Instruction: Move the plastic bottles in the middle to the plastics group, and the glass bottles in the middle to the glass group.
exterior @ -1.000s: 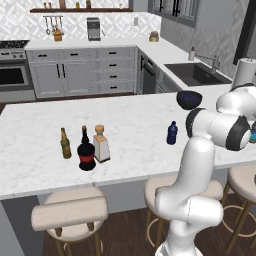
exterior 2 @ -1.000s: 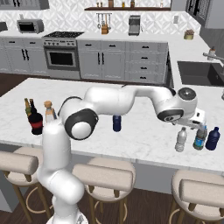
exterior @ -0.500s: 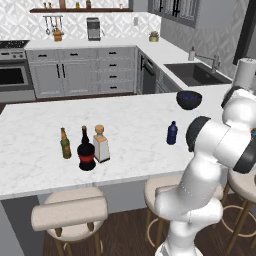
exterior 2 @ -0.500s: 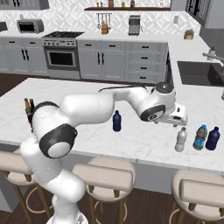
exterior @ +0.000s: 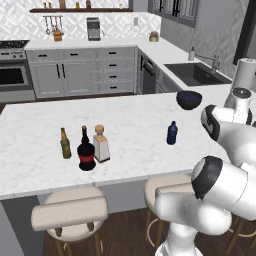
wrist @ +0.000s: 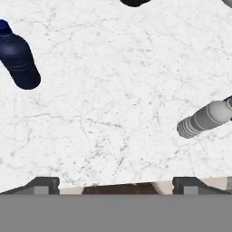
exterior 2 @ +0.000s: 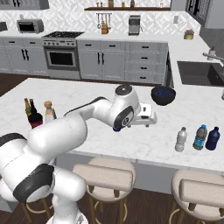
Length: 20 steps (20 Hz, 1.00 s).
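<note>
The arm has swung left, away from the right end of the worktop (exterior: 135,112) where it hung over the clear bottle (exterior 2: 180,139) a second ago, and its hand is now back toward the middle. The bottles themselves have not shifted. The tool (wrist: 115,183) is spread wide and carries nothing, as it was before. The clear bottle stands just beside the teal-banded bottle (exterior 2: 200,137) and a second blue one (exterior 2: 213,138) at the right. The square pale bottle (exterior: 101,145) stands at the left, close beside the black bottle (exterior: 86,151) and the olive bottle (exterior: 65,143). That leaves the dark blue bottle (exterior: 172,133) alone in the middle, probably the next thing to fetch. In the hand view it lies off to the left of the tool and somewhat farther back, well outside the gap between the jaws, with the clear bottle off to the right. It stands upright, long axis vertical, so the hand likely has to travel further left and a little away before coming down around its body.
</note>
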Motion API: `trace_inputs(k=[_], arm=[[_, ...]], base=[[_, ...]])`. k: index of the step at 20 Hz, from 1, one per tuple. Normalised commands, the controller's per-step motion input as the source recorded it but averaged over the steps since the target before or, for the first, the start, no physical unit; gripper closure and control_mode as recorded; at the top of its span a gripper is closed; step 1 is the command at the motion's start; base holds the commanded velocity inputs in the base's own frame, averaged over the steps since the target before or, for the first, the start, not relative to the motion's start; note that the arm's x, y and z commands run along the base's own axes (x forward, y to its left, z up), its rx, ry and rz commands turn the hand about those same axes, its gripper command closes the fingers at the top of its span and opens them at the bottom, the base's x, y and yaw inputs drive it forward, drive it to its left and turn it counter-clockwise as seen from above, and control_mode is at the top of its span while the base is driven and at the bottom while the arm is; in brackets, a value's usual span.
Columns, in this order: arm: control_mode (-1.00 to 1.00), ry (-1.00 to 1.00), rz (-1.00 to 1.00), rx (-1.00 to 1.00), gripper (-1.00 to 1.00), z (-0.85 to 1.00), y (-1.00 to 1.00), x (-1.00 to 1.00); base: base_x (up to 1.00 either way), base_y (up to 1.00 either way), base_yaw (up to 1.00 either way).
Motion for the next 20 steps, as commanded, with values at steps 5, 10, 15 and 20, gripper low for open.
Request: trace_inputs(k=[5, 10, 15, 20], arm=[[-1.00, -0.02, 0.14, 0.00, -1.00, -0.02, 1.00, -0.13], [-1.00, -0.07, 0.06, 0.00, -1.00, 0.09, 0.79, -0.03], [-1.00, -0.15, -0.08, 0.01, -1.00, 0.57, 0.39, 0.11], [-1.00, -0.08, -0.06, 0.26, -1.00, 0.46, -0.02, 0.23]], base=[[0.00, 0.00, 0.00], [0.00, 0.00, 0.00], [0.00, 0.00, 0.00], [0.00, 0.00, 0.00]])
